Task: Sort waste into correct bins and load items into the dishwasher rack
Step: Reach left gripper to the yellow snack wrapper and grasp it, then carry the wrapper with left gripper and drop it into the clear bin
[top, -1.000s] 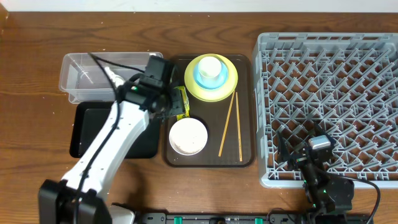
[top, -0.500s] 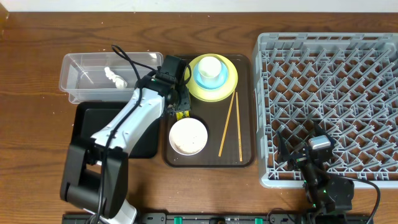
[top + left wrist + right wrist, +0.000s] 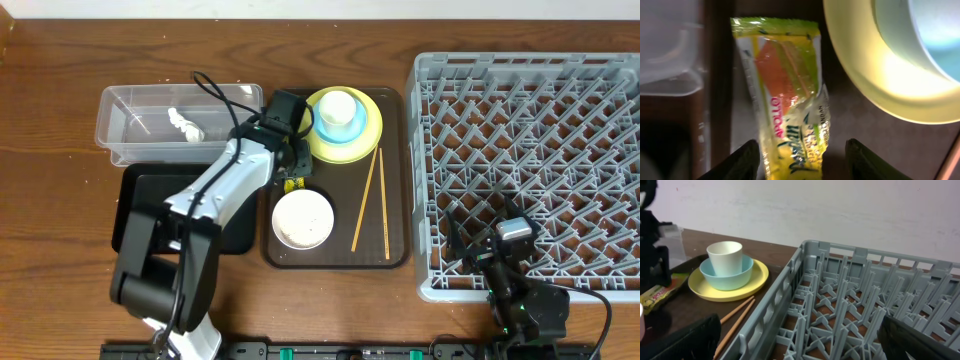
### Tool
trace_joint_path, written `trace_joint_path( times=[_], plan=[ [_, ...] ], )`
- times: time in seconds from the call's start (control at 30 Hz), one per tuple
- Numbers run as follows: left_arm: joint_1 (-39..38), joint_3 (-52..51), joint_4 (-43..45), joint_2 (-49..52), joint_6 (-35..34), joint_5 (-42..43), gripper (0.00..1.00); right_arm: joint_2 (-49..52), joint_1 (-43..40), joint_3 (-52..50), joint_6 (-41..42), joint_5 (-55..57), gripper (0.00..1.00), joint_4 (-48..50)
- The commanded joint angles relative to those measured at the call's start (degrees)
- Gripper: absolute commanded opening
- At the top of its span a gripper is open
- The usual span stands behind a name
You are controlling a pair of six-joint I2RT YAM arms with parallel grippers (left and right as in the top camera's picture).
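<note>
One large square grey plastic dishwasher rack [image 3: 530, 160] fills 3 o'clock. Along the 9 o'clock edge of one dark brown serving tray [image 3: 398, 200] lies one green-yellow-orange snack wrapper [image 3: 785, 95]. The left gripper [image 3: 802, 160] straddles its end, half-open and gripping nothing; the right gripper [image 3: 800, 340] gapes empty.

Set on a brown wooden table [image 3: 50, 60] with the grain running side to side in the overhead view. Backed by a plain whitish wall [image 3: 815, 205], faintly mottled, just beyond the far edge. Lit softly and evenly across the wood.
</note>
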Motion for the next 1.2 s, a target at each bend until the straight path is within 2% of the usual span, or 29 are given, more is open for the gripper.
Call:
trace_joint_path(
  times=[0.0,0.5,0.63,0.93,1.0,1.17],
  plan=[
    [-0.92,-0.55,0.83,1.92,0.50,-1.05,0.58,-0.26,-0.74,-0.09,0.74,-0.24,0.99,-0.13],
    [-1.11,-0.55,2.73,7.32,0.48,-2.54,0.57,-0.26,-0.76,-0.09,0.74,-0.24,0.99,-0.13],
    [-1.11,-0.55,2.91,7.32,0.50,-2.54,0.50,-0.26,-0.76,-0.09,0.74,-0.24,0.99,-0.13],
    [-1.11,0.55,3.28,6.08,0.52,-2.51,0.20,-0.26,-0.74,-0.09,0.74,-0.24,0.99,-0.13],
    [-1.11,0.79,3.30,4.24,0.52,-2.51,0.08,-0.26,-0.76,-0.09,0.74,-0.24,0.99,-0.13],
    [-1.11,0.79,3.17,-2.36,0.52,-2.51,0.06,-0.26,-0.76,-0.09,0.74,-0.24,0.99,-0.13]
  ],
)
